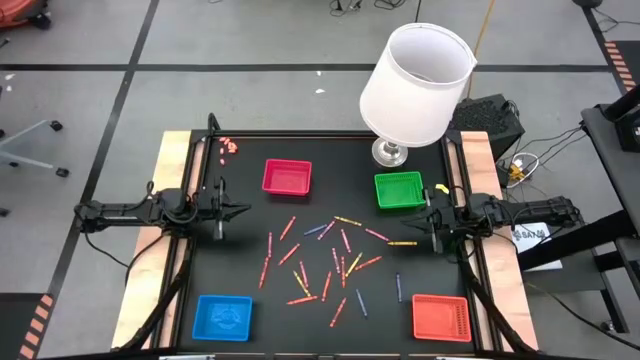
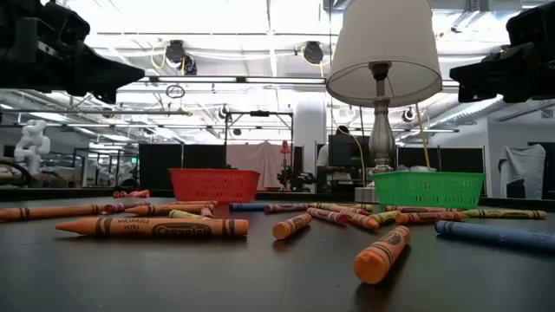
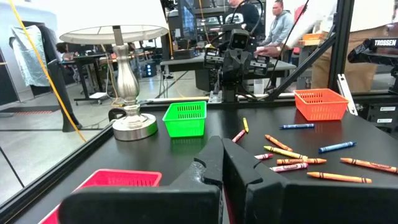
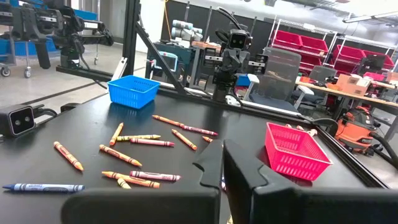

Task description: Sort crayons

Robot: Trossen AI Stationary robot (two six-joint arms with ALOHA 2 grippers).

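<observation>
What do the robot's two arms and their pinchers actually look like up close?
Both arms are dark, nearly black, built of slim jointed segments with black cables looped along them. The left gripper and right gripper each end in two flat, angular black fingers that taper toward the tip. I see no bright markings on them.

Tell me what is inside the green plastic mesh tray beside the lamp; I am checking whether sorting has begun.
Nothing shows inside the green plastic mesh tray from above. The white lampshade covers mostly the floor beyond the table.
</observation>
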